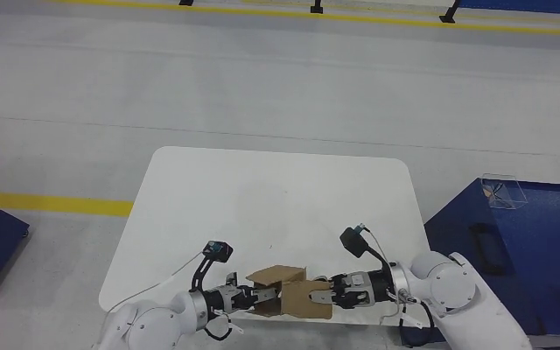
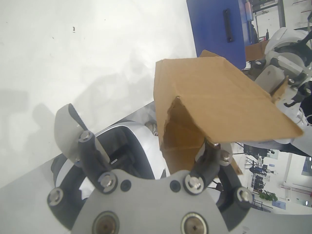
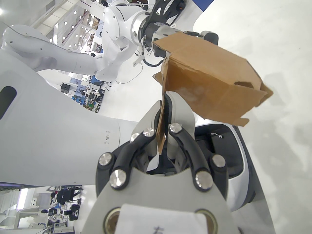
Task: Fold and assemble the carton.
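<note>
Grey shop floor, white rounded worktop (image 1: 262, 192). The brown corrugated cardboard carton (image 1: 293, 293) hangs over its near edge between both arms, apparently clear of the surface. Progress, my read: early-to-mid. The body is popped into a rough sleeve, but the end flaps hang loose and nothing is tucked or locked, so both ends are left to close. Right tool (image 3: 164, 104) is pinched tight on one thin flap at the carton's right end. Left tool (image 1: 254, 299) is spread wide at the left end: one finger (image 2: 70, 125) stands free, the other sits under a panel, no clamp. Both wrists lie low, pointing at each other.
</note>
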{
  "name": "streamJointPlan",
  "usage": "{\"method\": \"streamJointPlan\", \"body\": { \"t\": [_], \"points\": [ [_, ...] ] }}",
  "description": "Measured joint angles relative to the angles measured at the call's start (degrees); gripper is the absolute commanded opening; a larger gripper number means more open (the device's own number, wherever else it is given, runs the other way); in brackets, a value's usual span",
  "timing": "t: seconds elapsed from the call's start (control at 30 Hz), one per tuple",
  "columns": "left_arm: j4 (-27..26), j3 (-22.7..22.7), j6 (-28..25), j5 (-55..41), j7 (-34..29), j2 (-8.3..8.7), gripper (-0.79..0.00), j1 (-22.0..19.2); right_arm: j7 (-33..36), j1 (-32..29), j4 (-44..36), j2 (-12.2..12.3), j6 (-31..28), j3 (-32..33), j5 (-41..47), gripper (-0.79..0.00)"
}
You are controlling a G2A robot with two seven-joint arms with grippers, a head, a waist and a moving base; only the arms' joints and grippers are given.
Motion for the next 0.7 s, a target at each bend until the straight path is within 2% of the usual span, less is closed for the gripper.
{"method": "streamJointPlan", "body": {
  "t": [0.07,0.1,0.13,0.17,0.2,0.7],
  "points": [
    [0.4,0.7,0.7,-0.1,0.0,-0.05,-0.24,-0.4,-0.3,0.0,-0.1,0.0,-0.2,-0.1,0.1,-0.785],
    [0.5,0.9,0.8,-0.4,-0.1,-0.06,-0.425,-0.6,-0.3,-0.1,-0.2,0.0,-0.3,-0.2,0.2,-0.785],
    [0.6,1.1,0.9,-0.8,-0.2,-0.06,-0.483,-0.7,-0.3,-0.2,-0.3,0.0,-0.4,-0.2,0.2,-0.785],
    [0.6,1.2,0.8,-1.1,0.1,-0.06,-0.754,-0.8,-0.4,-0.3,-0.4,0.1,-0.4,-0.3,0.1,-0.785],
    [0.6,1.2,0.7,-1.3,0.5,-0.06,-0.785,-0.8,-0.5,-0.3,-0.4,0.1,-0.5,-0.3,0.0,-0.785],
    [-0.1,1.8,1.4,-2.9,1.3,0.31,-0.785,-0.4,-2.6,-1.6,-1.3,0.4,-1.3,-0.5,-1.0,-0.785]
  ]
}}
